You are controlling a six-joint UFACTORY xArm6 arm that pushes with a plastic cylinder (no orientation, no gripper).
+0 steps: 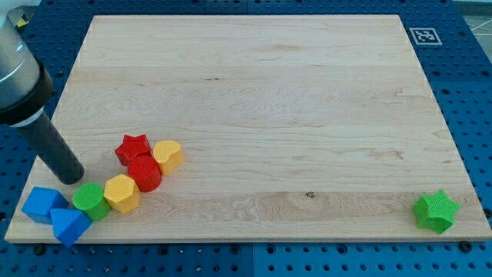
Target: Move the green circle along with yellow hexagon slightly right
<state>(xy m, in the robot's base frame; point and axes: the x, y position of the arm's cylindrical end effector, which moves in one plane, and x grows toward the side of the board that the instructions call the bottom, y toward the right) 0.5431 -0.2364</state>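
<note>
The green circle (91, 201) lies near the board's bottom left corner. The yellow hexagon (121, 192) touches its right side. My tip (71, 178) stands just above and left of the green circle, a small gap away. A red circle (144, 172) sits up and right of the yellow hexagon, touching it. A red star (133, 148) is above the red circle, and a yellow heart (167, 155) is to its right.
Two blue blocks, a cube (43, 205) and a triangle (69, 225), sit left of and below the green circle at the board's corner. A green star (436, 211) lies at the bottom right. The wooden board (254, 92) rests on a blue pegboard.
</note>
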